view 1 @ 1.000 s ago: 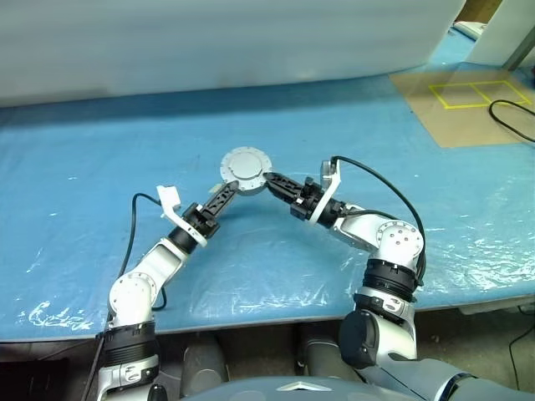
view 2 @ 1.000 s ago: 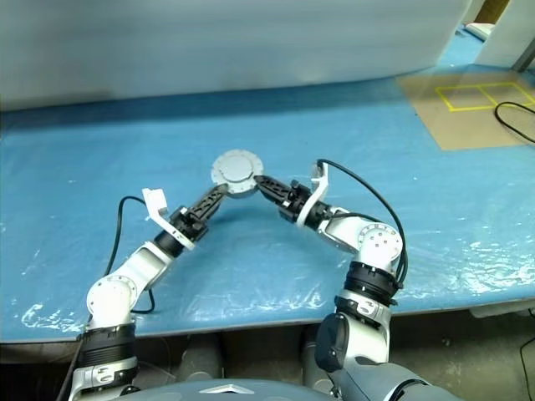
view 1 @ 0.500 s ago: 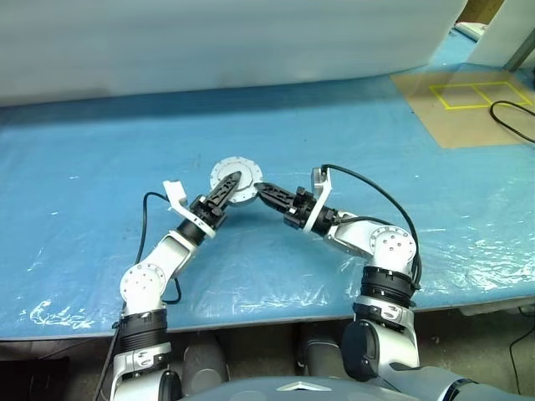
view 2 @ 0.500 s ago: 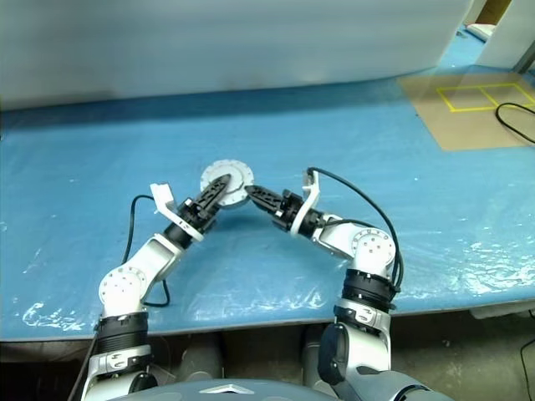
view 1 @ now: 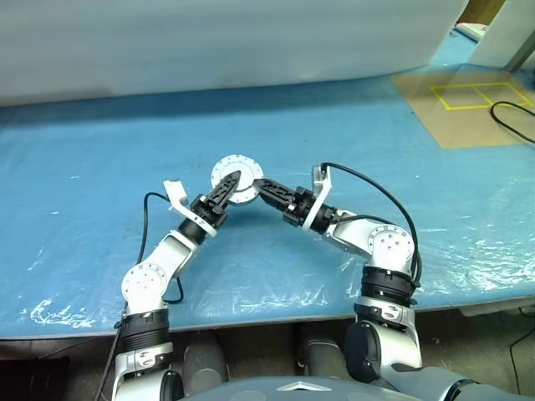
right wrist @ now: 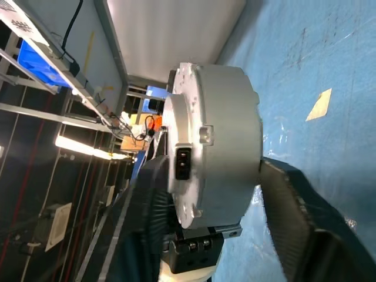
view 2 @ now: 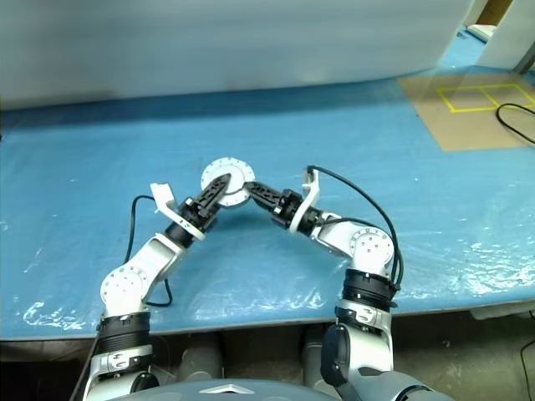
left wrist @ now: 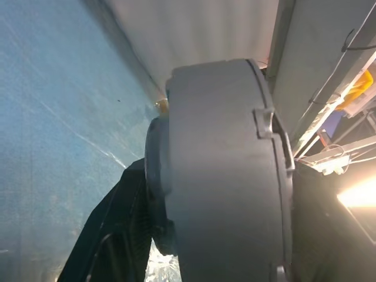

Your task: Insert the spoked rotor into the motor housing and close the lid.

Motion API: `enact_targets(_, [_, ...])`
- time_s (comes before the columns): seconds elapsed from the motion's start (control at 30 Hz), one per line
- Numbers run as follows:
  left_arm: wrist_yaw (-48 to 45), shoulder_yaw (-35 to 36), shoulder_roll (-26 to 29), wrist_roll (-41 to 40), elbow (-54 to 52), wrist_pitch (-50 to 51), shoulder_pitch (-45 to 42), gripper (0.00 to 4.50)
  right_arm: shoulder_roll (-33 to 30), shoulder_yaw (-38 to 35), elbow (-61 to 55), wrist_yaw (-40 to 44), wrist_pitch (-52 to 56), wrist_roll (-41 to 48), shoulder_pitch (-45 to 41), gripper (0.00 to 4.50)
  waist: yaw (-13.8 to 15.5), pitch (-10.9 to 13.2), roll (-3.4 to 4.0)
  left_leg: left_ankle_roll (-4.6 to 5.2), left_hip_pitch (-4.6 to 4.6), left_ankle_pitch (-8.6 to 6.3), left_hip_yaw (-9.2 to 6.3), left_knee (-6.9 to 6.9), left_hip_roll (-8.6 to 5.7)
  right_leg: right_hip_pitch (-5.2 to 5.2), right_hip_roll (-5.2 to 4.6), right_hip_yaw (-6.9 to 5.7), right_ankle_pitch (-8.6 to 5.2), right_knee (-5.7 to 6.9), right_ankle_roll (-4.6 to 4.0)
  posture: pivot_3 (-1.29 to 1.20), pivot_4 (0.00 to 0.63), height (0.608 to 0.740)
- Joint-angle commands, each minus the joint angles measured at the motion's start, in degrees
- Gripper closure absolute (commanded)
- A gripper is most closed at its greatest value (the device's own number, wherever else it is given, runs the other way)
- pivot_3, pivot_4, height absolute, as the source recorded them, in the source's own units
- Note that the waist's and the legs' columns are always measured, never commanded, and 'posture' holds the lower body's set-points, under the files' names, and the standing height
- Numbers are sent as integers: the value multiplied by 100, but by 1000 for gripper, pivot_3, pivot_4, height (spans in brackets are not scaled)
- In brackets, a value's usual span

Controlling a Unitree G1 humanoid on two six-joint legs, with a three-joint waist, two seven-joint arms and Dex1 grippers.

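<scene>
The motor housing [right wrist: 226, 129] is a round silver-grey puck held flat above the blue table, between my two grippers. Its lid [view 1: 248, 177] lies closed on it, the plain pale face with rim holes turned up toward the head camera. My left gripper [view 1: 230, 184] is shut on the housing [left wrist: 223, 176], one black finger lying across the lid's face. My right gripper [view 1: 261, 185] is at the housing's right edge. Its fingers [right wrist: 291, 200] stand open on either side of the puck, with a gap showing. The spoked rotor is hidden.
The table [view 1: 376, 142] is covered in blue plastic sheet. A pale wall panel [view 1: 209, 42] runs along the back. At the far right lies a brown board [view 1: 451, 117] with yellow taped squares, and a black cable [view 1: 514, 117] beside it.
The left gripper has closed onto the housing, one finger now across the lid. The housing has shifted slightly left and lower. The right gripper's fingers have spread apart.
</scene>
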Motion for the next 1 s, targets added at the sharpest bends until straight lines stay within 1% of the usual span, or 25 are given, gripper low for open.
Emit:
enact_targets(0.03, [158,177,-204,-249,-31,-221,-183,1767,78,7,-179,79,-208,397,-191,1034,1,1,-1,0,-2,0,0,0,0,0,0,0,0,0,0,0,150,740])
enact_targets(0.07, [227,258,-275,-308,5,-296,-224,1767,95,-26,-161,56,-246,451,-210,606,1,1,-2,0,-2,0,0,1,0,0,0,0,0,0,0,0,150,740])
enact_targets(0.1, [306,372,-354,-406,65,-384,-279,1767,114,-64,-146,36,-287,527,-233,336,-1,3,-4,0,-2,0,0,1,0,0,0,1,0,1,0,0,150,740])
enact_targets(0.27, [568,818,-602,-611,258,-957,-557,1767,117,-97,-135,-65,-556,721,-271,336,-24,9,-15,0,-7,0,0,6,0,1,0,1,0,1,0,0,150,740])
enact_targets(0.33, [583,992,-591,-425,402,-1354,-696,1767,86,-71,-127,-94,-650,783,-262,336,-39,10,-17,0,-8,0,0,4,0,6,1,1,1,2,0,0,150,740])
enact_targets(0.53, [313,1391,-108,393,1333,-2454,-1181,1767,18,112,-157,-90,-766,926,-207,336,-23,25,-42,1,-2,1,-8,8,0,5,2,-2,5,0,7,0,150,740])
enact_targets(0.67, [106,1639,385,972,2276,-3189,-1596,1767,-36,223,-187,-65,-809,968,-179,336,11,35,-61,2,-1,1,-12,10,-3,5,1,-3,10,-1,15,0,150,740])
enact_targets(0.83, [-32,1914,963,1661,3596,-4139,-2004,1767,-119,342,-221,-45,-864,1033,-146,336,32,34,-67,1,0,1,-14,11,-5,7,1,-3,12,0,18,0,150,740])
enact_targets(1.0, [-108,2077,1227,2014,4388,-4602,-2135,1767,-176,395,-252,-58,-887,1120,-119,336,72,34,-69,0,0,1,-15,9,-5,7,0,-3,12,0,18,0,150,740])
